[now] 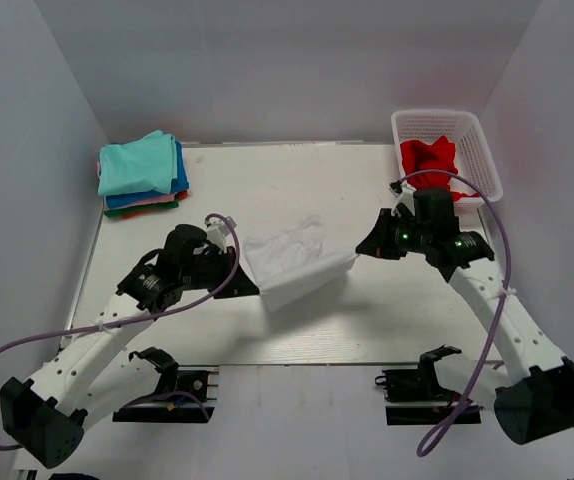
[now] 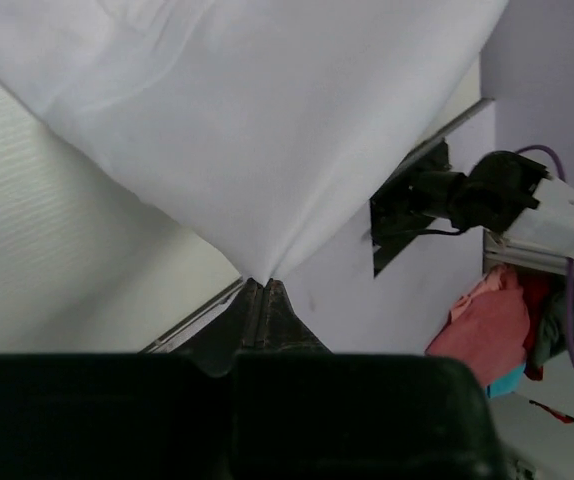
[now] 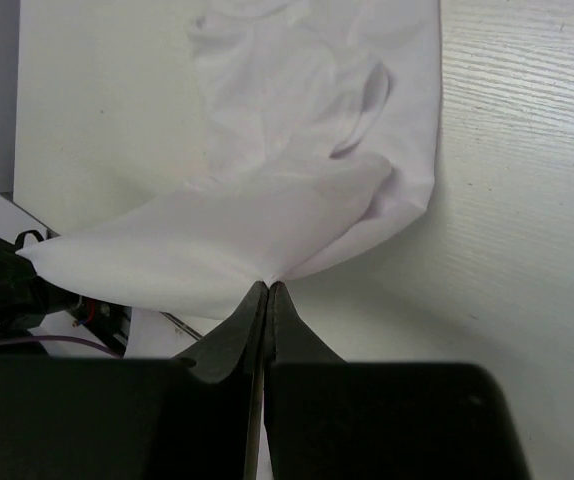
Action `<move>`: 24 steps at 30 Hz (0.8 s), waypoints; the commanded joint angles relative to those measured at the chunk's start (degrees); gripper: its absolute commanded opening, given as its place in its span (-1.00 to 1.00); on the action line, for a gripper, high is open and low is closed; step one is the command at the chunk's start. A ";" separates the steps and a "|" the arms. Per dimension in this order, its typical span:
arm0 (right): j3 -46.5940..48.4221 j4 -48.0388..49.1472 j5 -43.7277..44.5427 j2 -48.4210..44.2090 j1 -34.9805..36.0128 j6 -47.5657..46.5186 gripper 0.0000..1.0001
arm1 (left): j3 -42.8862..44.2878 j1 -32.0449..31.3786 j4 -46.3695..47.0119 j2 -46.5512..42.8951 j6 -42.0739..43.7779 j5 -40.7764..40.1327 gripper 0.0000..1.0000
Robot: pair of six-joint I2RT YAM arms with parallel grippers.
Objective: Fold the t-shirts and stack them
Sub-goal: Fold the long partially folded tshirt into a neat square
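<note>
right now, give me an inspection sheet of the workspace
surface: white table, nothing spilled on it
job's things: white t-shirt stretched between both grippers; stack of folded t-shirts, teal on top, at the far left corner; red t-shirt in the basket
clutter: white lattice basket at the far right corner
grippers: left gripper shut on the white t-shirt; right gripper shut on its other end
cables: a purple cable loops off each arm, neither touching the cloth
surroundings: plain pale walls on three sides
</note>
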 commanded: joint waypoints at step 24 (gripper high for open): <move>15.12 5.71 4.65 18.27 -0.64 1.08 -1.00 | 10.53 0.79 -1.17 14.94 -5.20 -26.56 -1.00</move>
